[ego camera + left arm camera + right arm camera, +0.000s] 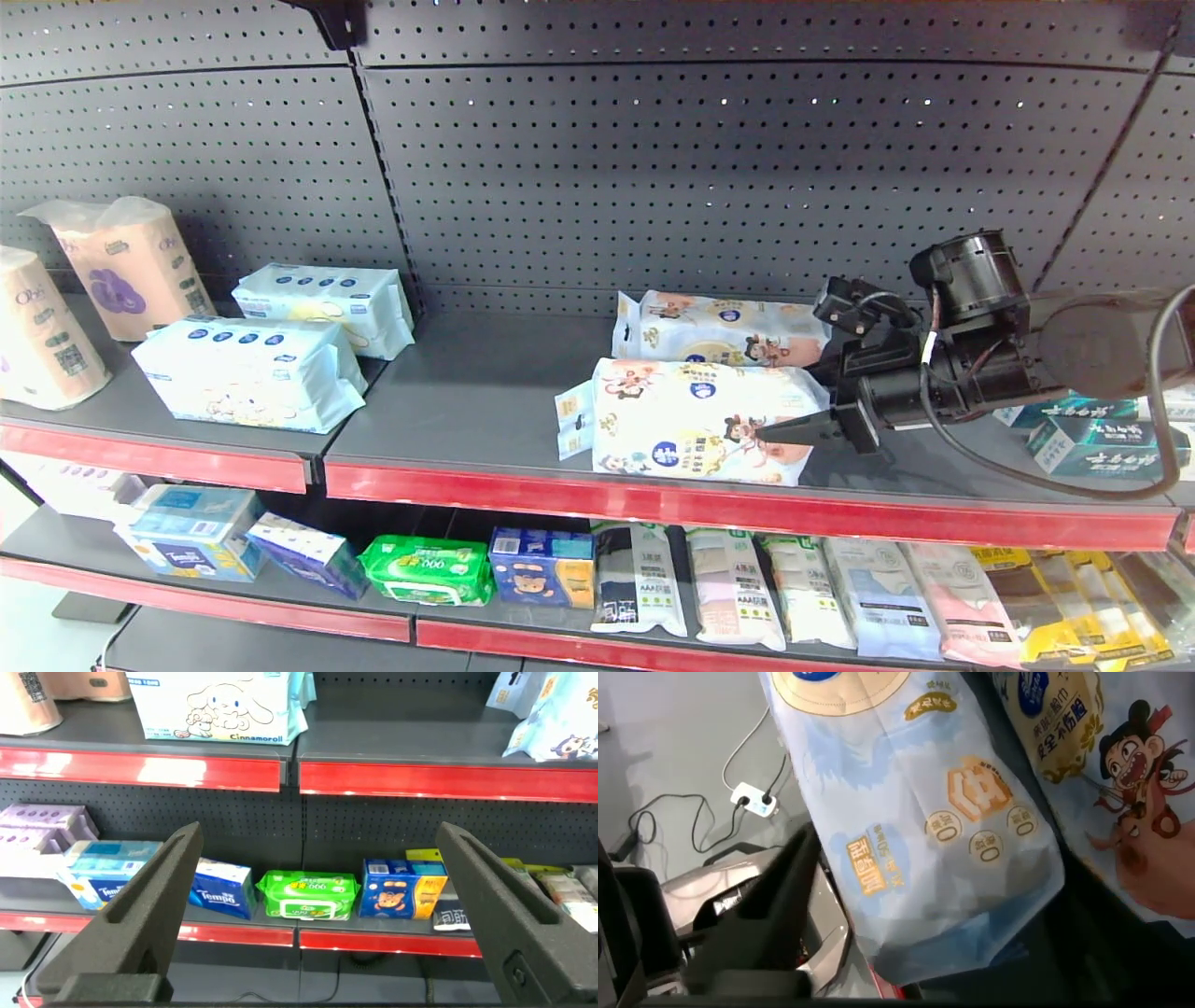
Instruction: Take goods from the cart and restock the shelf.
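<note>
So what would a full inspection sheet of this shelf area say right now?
Surface: grey shelf board with a red front strip.
Job's things: front pack of cartoon-print tissues lying flat near the edge; back pack behind it.
Clutter: white tissue packs, paper rolls, green boxes; green wipes among goods on the shelf below.
Hands: right hand at the front pack's right end, grip unclear; left hand open, empty, facing the lower shelf.
Cables: black cable looping off the right arm; power strip with cords on the floor.
Surroundings: pegboard wall.
</note>
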Robot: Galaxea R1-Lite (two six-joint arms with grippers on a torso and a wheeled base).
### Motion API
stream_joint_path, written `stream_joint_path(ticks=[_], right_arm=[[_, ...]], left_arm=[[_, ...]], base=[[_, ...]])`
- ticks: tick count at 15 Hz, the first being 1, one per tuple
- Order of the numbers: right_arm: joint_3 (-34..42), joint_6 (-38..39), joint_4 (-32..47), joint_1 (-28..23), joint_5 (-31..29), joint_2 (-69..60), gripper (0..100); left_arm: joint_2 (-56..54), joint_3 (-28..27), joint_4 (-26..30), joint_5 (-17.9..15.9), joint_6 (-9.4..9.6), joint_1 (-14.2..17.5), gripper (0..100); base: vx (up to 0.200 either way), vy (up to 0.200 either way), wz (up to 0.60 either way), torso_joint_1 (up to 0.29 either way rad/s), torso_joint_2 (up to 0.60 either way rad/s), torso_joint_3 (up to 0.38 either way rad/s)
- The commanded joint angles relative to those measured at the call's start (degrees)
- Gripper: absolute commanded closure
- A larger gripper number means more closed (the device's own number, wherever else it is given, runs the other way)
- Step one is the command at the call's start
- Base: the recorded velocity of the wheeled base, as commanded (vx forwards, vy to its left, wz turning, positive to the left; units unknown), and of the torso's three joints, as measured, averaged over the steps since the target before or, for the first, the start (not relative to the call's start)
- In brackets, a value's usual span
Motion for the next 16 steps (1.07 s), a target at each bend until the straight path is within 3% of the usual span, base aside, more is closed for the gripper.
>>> stream_joint_path(ticks=[1,16], right_arm=[[0.03,0.04,0.00,0.19,0.03,-0.19,100],[1.70,-0.05,0.17,-0.42,0.03,-1.86,100]], left_arm=[[0.00,0.01,0.00,0.01,-0.08,0.02,0],[0.00,0.01,0.09,0.01,0.01,0.02,0]], base=[[0.000,0.000,0.00,0.000,0.00,0.000],[0.000,0.000,0.00,0.000,0.00,0.000]])
